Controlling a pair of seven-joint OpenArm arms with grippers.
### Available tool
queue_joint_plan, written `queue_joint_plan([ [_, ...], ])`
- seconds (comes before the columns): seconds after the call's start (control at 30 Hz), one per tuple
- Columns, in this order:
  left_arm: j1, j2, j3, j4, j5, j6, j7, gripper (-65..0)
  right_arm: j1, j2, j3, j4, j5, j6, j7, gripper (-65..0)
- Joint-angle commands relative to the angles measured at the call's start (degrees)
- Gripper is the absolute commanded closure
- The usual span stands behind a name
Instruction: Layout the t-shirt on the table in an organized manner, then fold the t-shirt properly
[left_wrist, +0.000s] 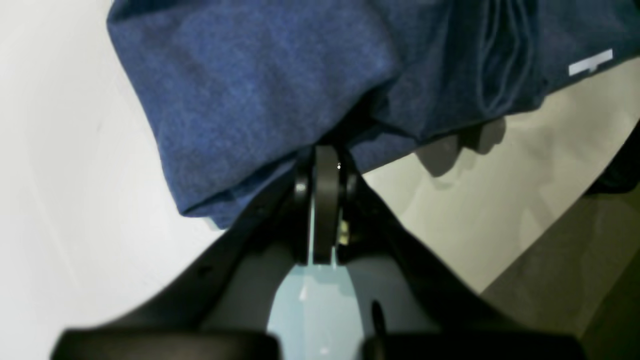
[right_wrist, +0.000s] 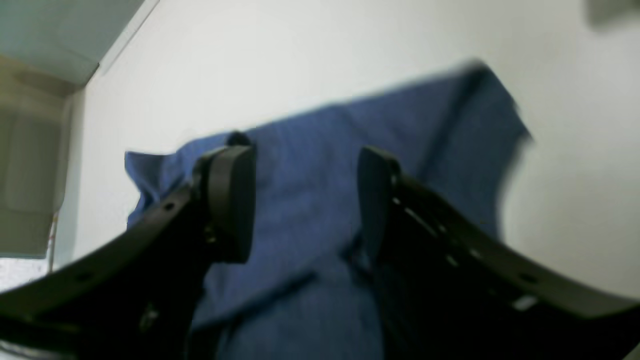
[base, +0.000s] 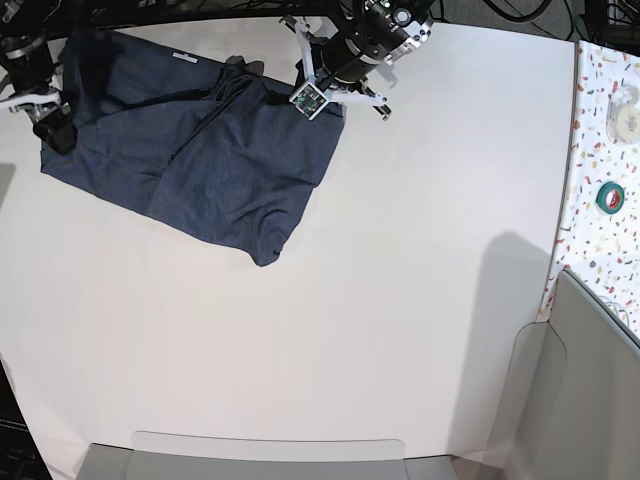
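where t-shirt (base: 200, 150) lies, white table (base: 400, 300)

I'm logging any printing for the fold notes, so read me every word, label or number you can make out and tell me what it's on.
None can be read in these views.
Small white label on the t-shirt: blank or too blurred to read.
Green and white tag on the arm by the shirt: too small to read.
Speckled strip beside the table: only coloured flecks, no lettering.
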Motion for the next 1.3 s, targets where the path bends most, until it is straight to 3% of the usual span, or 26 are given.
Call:
queue_joint_plan([
  [0.0,0.1,0.3,-0.1,0.8,-0.3,-0.1,-1.3,0.0,-1.6,2.0,1.1,0.6,3.1,0.7,1.5,-32.4],
  [0.13,0.1,0.3,-0.1,0.8,-0.3,-0.1,-1.3,0.0,-6.6,5.0,4.5,-5.6,11.7,0.8,0.6,-32.4],
  [0.27,0.1,0.3,-0.1,0.8,-0.3,-0.1,-1.3,0.0,-6.0,8.9,7.1,-18.0,18.6,0.8,-6.1,-32.4],
  [0.37,0.1,0.3,-0.1,0.8,-0.3,-0.1,-1.3,0.0,-2.9,10.7,8.1,-27.5,19.3,0.8,-11.4,-32.4],
  [0.47,0.1,0.3,0.1,0.8,-0.3,-0.1,-1.3,0.0,-0.7,11.5,8.0,-32.6,17.1,0.8,-13.8,-32.4],
  [0.63,0.5,0.3,0.0,0.8,-0.3,0.0,-1.3,0.0,1.5,11.1,7.7,-32.5,11.1,4.4,-13.9,-32.4],
  [0.9,0.6,0.3,0.1,0.8,-0.3,0.1,-1.2,0.0,4.9,10.9,7.6,-32.5,-1.4,4.9,-13.9,-32.4],
  [1.27,0.6,0.5,-0.1,0.8,-0.3,0.1,-1.1,0.0,6.9,8.9,-2.9,-32.7,-2.2,5.0,-13.7,-32.4],
])
